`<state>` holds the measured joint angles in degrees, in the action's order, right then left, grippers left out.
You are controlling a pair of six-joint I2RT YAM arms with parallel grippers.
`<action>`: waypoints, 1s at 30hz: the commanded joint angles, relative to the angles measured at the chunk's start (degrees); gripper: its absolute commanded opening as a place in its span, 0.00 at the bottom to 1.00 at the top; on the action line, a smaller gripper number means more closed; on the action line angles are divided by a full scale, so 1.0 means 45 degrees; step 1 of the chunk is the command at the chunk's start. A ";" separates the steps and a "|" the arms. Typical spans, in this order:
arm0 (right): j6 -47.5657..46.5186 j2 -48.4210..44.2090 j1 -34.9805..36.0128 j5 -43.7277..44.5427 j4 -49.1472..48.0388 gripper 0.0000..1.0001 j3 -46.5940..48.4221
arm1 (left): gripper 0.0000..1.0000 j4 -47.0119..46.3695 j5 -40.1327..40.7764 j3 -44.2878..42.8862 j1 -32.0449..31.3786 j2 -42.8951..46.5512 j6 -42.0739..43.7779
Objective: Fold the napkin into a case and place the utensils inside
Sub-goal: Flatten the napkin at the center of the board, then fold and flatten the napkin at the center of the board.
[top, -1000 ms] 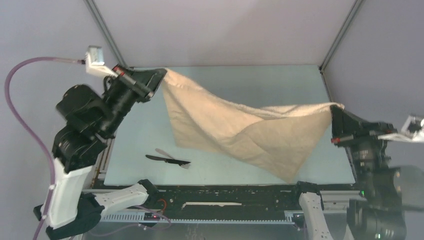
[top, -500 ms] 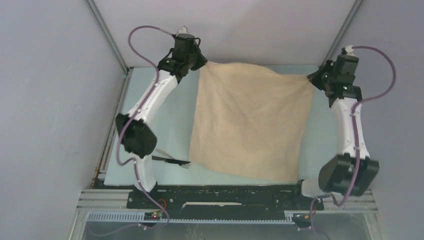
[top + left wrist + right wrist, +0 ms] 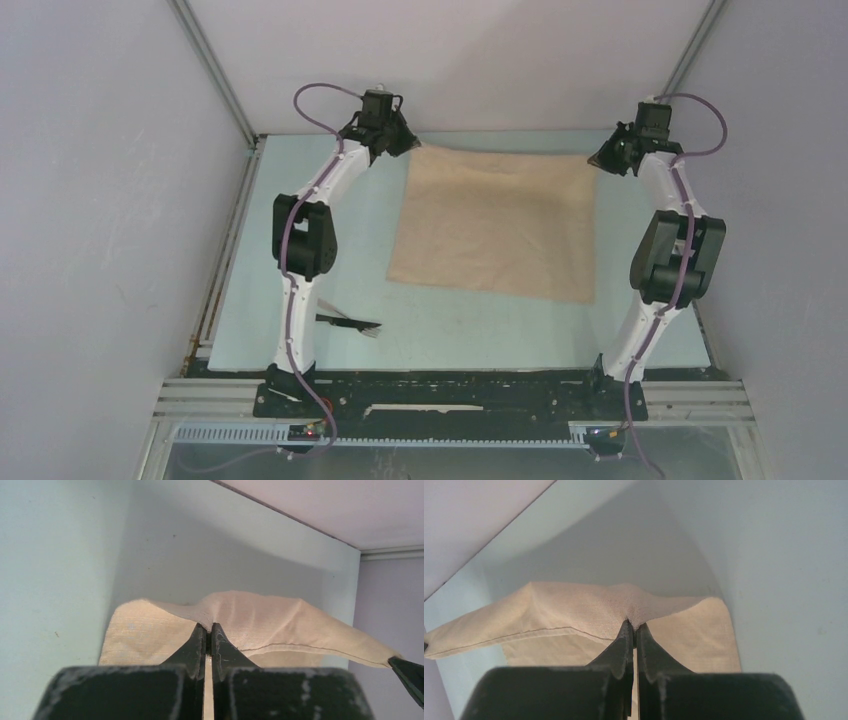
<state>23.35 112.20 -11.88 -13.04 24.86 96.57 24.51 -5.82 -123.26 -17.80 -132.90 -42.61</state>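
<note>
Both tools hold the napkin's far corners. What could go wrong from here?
1. The left tool and right tool each pinch only a little of the napkin at a far corner; a pull may slip it free.
2. The napkin lies slightly skewed, so a fold may come out crooked.
3. The utensils lie close to the left arm's base; a low sweep could knock them.

Square tan-beige cloth napkin (image 3: 495, 225) is lying spread out, far corners being lowered; slim black knife and pale silver fork are lying near-left, apart.

left tool (image 3: 410, 148) clamped | right tool (image 3: 598, 162) clamped | arms (image 3: 300, 240) stretched forward
</note>
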 commanded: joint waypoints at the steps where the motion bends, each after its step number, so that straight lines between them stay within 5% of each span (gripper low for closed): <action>1: -0.0226 -0.0836 -0.0052 -0.0300 0.1263 0.00 0.0528 | 0.00 -0.0419 -0.0876 0.0097 0.0092 0.1042 0.0035; 15: 0.1630 -0.7542 -0.0207 0.1376 0.3451 0.00 -0.8748 | 0.00 0.1116 -0.2034 1.1437 -0.0580 0.7674 0.0098; 22: 0.1437 -0.8791 -0.0641 0.1908 0.3498 0.00 -1.1035 | 0.00 0.0218 -0.1868 1.4382 -0.1023 0.8876 0.0159; 30: 0.1400 -0.8638 -0.0818 0.1905 0.2873 0.00 -1.1926 | 0.00 -0.0032 -0.1801 1.4524 -0.1181 0.8327 0.0260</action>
<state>29.76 74.04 -15.16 -5.63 40.32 43.40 27.20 -13.82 -56.25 -22.81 -95.68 -43.00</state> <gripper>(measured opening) 0.011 0.017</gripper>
